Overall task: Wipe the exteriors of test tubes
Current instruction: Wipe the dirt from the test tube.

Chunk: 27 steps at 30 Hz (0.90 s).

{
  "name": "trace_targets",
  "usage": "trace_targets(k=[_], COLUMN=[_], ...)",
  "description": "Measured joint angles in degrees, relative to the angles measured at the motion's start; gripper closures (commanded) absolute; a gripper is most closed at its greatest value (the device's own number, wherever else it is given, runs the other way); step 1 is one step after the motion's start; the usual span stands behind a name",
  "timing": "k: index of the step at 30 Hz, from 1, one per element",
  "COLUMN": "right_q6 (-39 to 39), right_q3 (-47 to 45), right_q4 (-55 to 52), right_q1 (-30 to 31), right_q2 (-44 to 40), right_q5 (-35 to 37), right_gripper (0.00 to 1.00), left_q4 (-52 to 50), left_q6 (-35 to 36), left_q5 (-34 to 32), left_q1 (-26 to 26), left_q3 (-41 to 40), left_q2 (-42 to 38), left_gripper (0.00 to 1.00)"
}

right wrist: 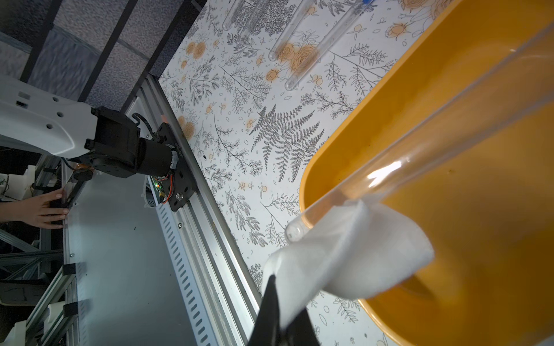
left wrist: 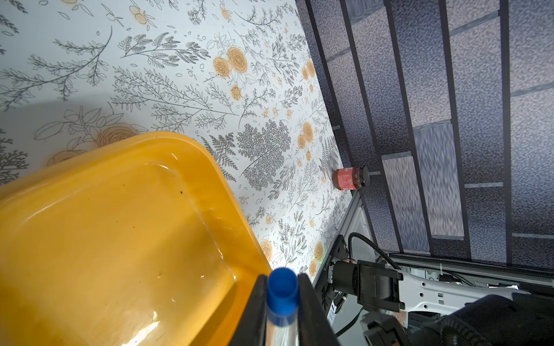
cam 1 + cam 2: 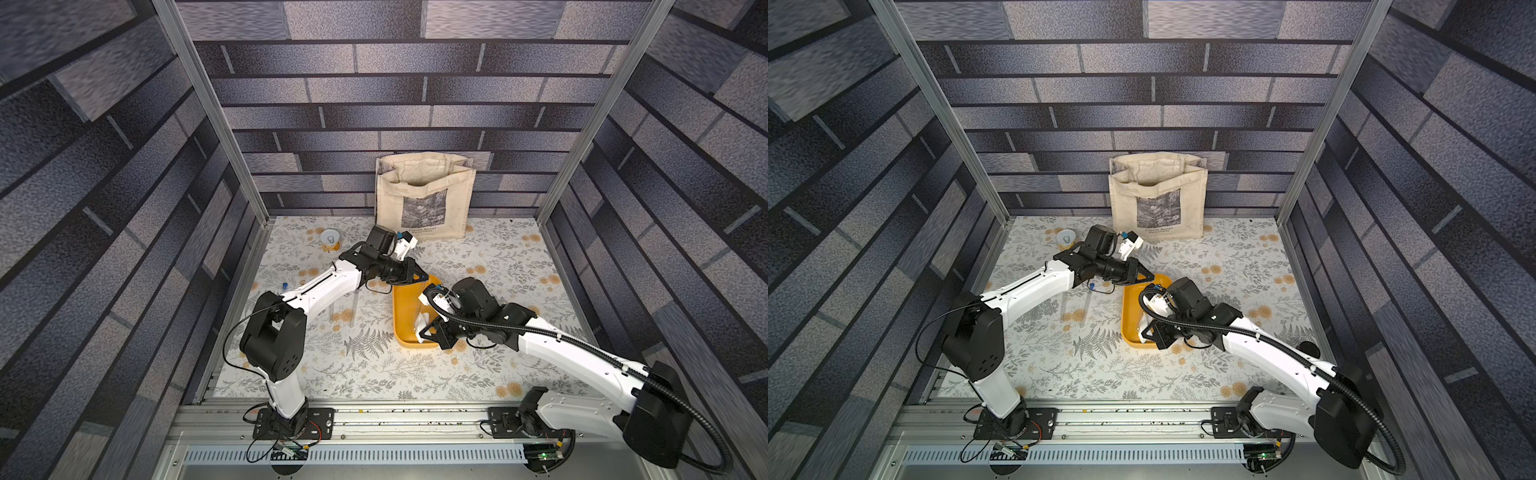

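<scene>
As the left hand [image 2: 282,283] pinches its cap [image 2: 281,301], the test tube [image 1: 419,143] touches cloth [image 1: 374,254].

The cloth bag [image 3: 424,195] [image 3: 1158,191] at the back wall has "Claude Monet" printed under its grey picture, seen in both top views. A smaller line beneath it is too fine to read. The print on the jar's [image 2: 349,178] red label is also too small to read.

The held test tube [image 2: 281,329] is cut off by the frame edge just past its blue cap [image 2: 282,292]. The loose test tubes [image 1: 322,49] run out of frame. The jar [image 2: 349,178] label is illegible.
</scene>
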Motion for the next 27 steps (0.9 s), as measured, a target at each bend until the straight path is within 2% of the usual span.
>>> trace_targets(k=[10,20,27], right_q6=[-2.05,-0.42,-0.48], right_q3=[4.85,4.17,0.44], right_q4=[-0.02,2.08,-0.48], right_q1=[-5.97,-6.71,-6.71], right_q2=[1.11,-0.07,-0.61], right_q5=[0.07,-13.31,-14.84], right_gripper=[1.0,1.0,1.0], left_q4=[-0.24,-0.24,-0.2], left_q6=[0.0,0.0,0.0], left_q5=[0.0,0.0,0.0], left_q1=[0.0,0.39,0.39], left_q3=[-0.02,-0.5,-0.55], left_q2=[0.0,0.0,0.0], left_gripper=[0.81,0.81,0.81])
